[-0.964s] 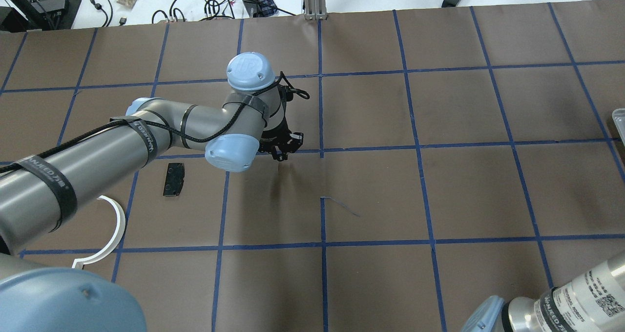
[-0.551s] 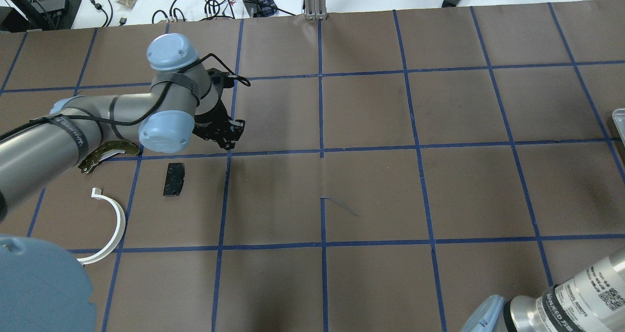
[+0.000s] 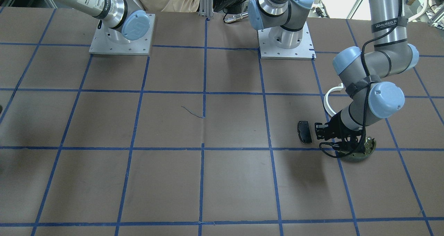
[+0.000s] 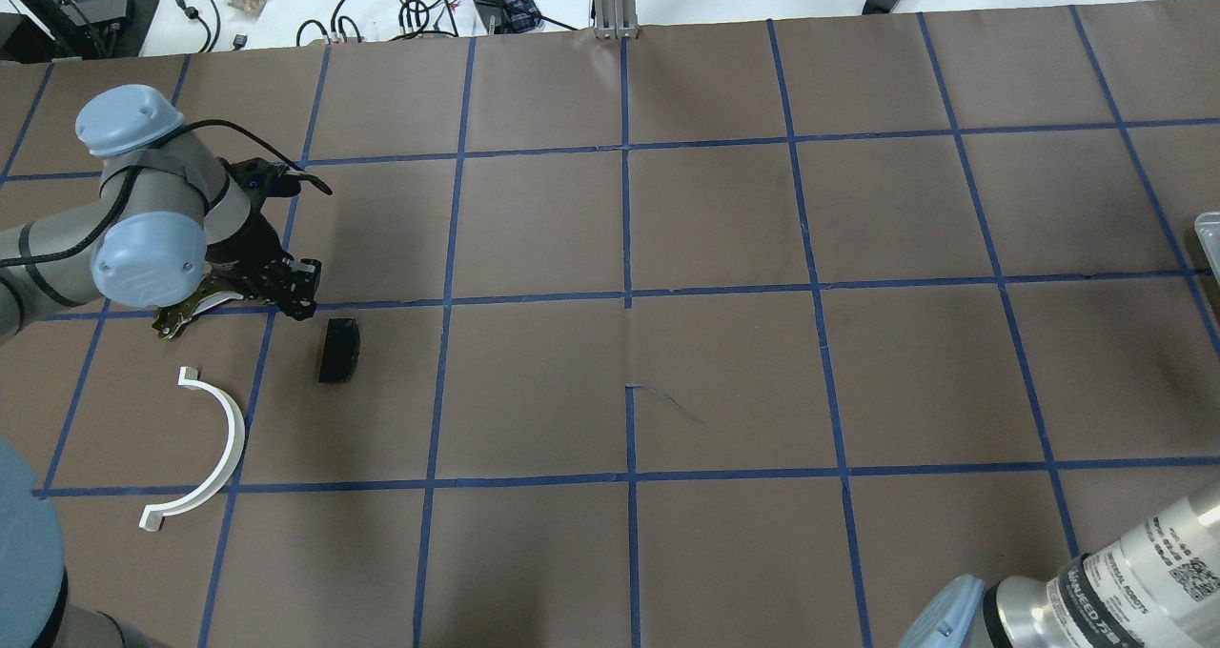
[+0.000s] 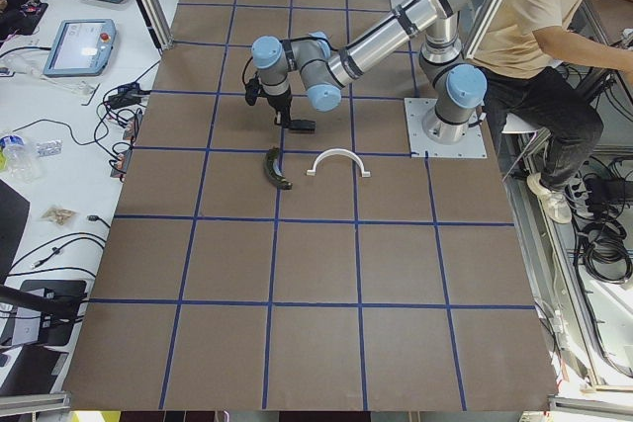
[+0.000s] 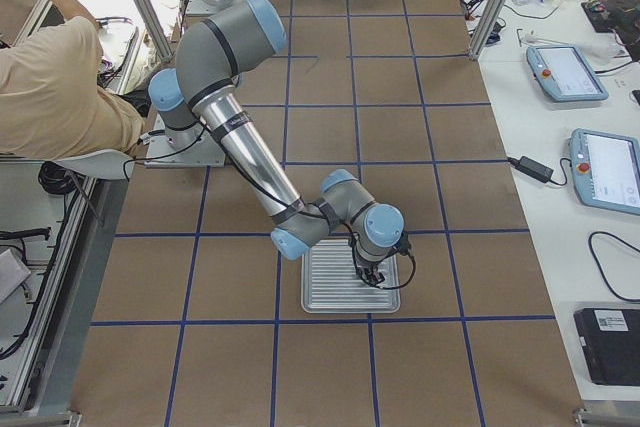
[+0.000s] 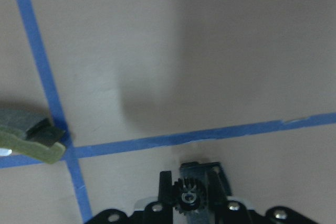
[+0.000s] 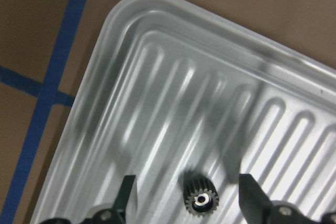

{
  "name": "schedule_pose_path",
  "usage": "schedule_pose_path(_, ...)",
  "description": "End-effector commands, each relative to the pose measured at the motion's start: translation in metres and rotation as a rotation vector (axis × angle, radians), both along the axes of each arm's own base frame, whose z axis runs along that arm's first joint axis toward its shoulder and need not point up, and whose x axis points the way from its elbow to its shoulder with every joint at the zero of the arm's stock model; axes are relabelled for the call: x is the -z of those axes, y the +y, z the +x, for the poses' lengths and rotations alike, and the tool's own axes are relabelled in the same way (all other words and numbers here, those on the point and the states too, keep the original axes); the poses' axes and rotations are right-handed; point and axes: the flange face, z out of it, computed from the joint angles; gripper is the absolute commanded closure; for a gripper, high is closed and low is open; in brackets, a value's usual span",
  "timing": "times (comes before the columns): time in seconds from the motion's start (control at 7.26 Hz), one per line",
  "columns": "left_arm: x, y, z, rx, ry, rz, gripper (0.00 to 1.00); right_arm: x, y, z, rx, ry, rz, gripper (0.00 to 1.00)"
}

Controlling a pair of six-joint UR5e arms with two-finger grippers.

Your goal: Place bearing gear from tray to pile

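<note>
My left gripper (image 7: 190,182) is shut on a small black bearing gear (image 7: 186,199), held low over the brown table. It hangs beside the pile: an olive brake shoe (image 4: 181,316), a black pad (image 4: 337,350) and a white half-ring (image 4: 217,438). In the overhead view the left gripper (image 4: 297,297) sits between the brake shoe and the pad. My right gripper (image 8: 188,192) stands open over the ribbed metal tray (image 8: 157,77), its fingers either side of another black gear (image 8: 200,199) that lies on the tray.
Blue tape lines grid the brown table. The tray (image 6: 330,292) lies at the robot's far right end. A seated person (image 5: 554,17) is behind the arm bases. Cables and tablets lie on the white bench beyond the table's far edge.
My left arm has swung from the table's middle to the left and now hangs at the pile. The right arm has not visibly moved.
</note>
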Motion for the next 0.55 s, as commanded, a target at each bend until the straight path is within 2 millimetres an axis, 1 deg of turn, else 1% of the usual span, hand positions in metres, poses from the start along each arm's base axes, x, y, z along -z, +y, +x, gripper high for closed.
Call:
schedule_pose_path(0.0,0.01,0.031,0.014,0.023,-0.041,0.055,1.0,0.001,0.0,0.0,-0.002,-0.002,0.001,0.45)
schedule_pose_path(0.14,0.013,0.038,0.019,0.066,-0.047,0.065,0.98,0.001,0.0,0.0,-0.001,-0.001,0.003,0.48)
schedule_pose_path(0.28,0.017,0.045,0.037,0.033,-0.029,0.069,0.96,0.001,0.0,0.0,0.002,-0.001,0.003,0.58)
schedule_pose_path(0.41,0.019,0.045,0.041,0.012,0.005,0.06,0.81,0.001,0.0,0.0,0.001,-0.001,0.003,0.72)
